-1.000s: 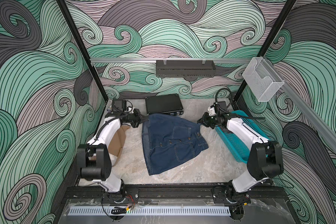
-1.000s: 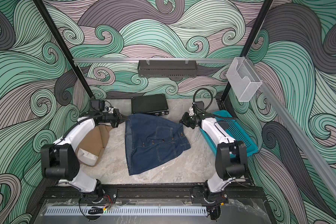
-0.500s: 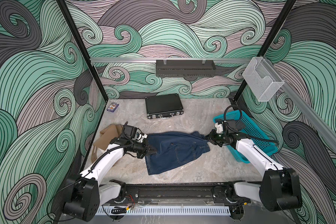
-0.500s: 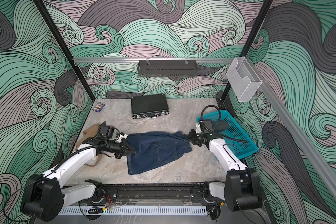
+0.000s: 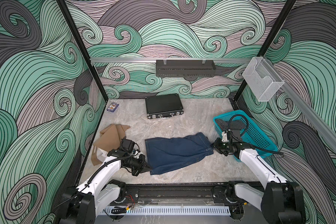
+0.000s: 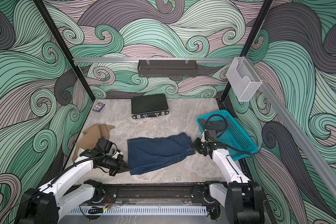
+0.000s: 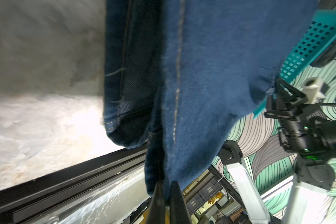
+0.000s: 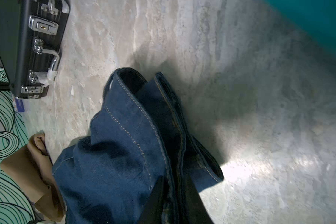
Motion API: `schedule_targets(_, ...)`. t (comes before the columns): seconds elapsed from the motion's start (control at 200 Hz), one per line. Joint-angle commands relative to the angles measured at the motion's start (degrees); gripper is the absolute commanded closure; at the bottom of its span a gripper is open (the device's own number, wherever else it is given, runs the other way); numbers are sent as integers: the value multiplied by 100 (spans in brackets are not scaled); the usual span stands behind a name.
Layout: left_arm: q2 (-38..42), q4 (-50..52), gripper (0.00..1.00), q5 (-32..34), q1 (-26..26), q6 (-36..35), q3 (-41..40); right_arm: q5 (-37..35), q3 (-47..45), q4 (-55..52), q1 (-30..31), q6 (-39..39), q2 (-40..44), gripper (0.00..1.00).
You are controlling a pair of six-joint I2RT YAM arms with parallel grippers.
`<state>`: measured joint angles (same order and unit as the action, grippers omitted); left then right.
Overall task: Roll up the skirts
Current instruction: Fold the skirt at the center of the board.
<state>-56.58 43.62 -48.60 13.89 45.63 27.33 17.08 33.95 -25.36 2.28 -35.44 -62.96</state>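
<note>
The dark blue denim skirt lies folded into a band across the middle of the table. My left gripper is shut on its near left corner. My right gripper is closed on the thick seamed edge at the skirt's right end. The tan-brown skirt is crumpled at the left wall, behind my left arm. A dark grey dotted cloth rests in the basket, partly hidden by a cable.
The teal basket stands just behind my right arm. A black hard case and a small card box lie at the back. The black front rail borders the table.
Both arms have come from the back of the table toward the front, bringing the skirt's far edge over itself. The flat skirt is now a folded band.
</note>
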Motion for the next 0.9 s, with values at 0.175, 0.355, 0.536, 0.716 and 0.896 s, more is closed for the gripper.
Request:
schedule_targets(0.175, -388, 1084, 49, 673, 335, -524, 912, -629, -117, -284, -105, -122, 271, 77)
schedule_targets(0.355, -507, 1187, 38, 2287, 227, -181, 1938, -1258, -212, -658, -104, -288, 1049, 66)
schedule_targets(0.536, -1140, 678, 24, 3060, -387, -614, 2617, -1611, -181, -592, -71, -315, 1960, 62)
schedule_targets(0.716, -2791, -249, 24, 1546, -730, -1020, 2921, -548, 1410, -295, 664, 854, -137, 45)
schedule_targets(0.896, -3719, -612, 25, 1713, -720, -1034, 2959, -1209, 3215, -1504, 1662, 1797, -2445, 36)
